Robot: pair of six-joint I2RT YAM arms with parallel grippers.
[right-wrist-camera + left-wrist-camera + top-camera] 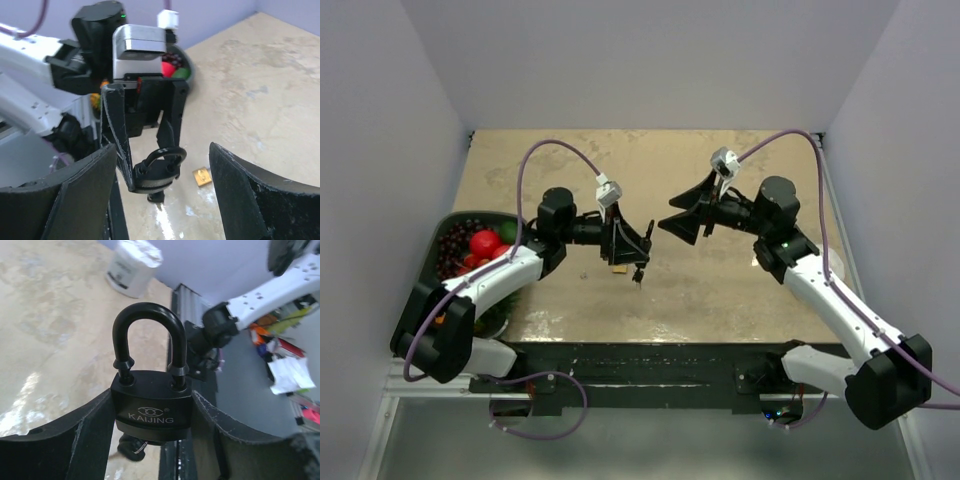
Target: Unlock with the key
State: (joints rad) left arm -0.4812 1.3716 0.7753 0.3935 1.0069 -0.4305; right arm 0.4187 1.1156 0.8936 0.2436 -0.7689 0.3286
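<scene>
Left wrist: left gripper (152, 432) clenched on padlock (152, 405) body, shackle (149, 330) seated at both legs.

Right wrist: right gripper (162, 150) splayed, empty. Lock dead ahead, held off table (260, 90). Dark stub (156, 196) under body points down, likely key.

Top: grippers face each other, near but apart. Right arm free for the turn.

top: fixed, high at near edge, looks down on tan mottled tabletop (720, 300) | left wrist: very close, faces white right arm (270, 292) | right wrist: near, faces white left arm (30, 95) | 2 wrist views share black KAIJING padlock (152, 410)
</scene>
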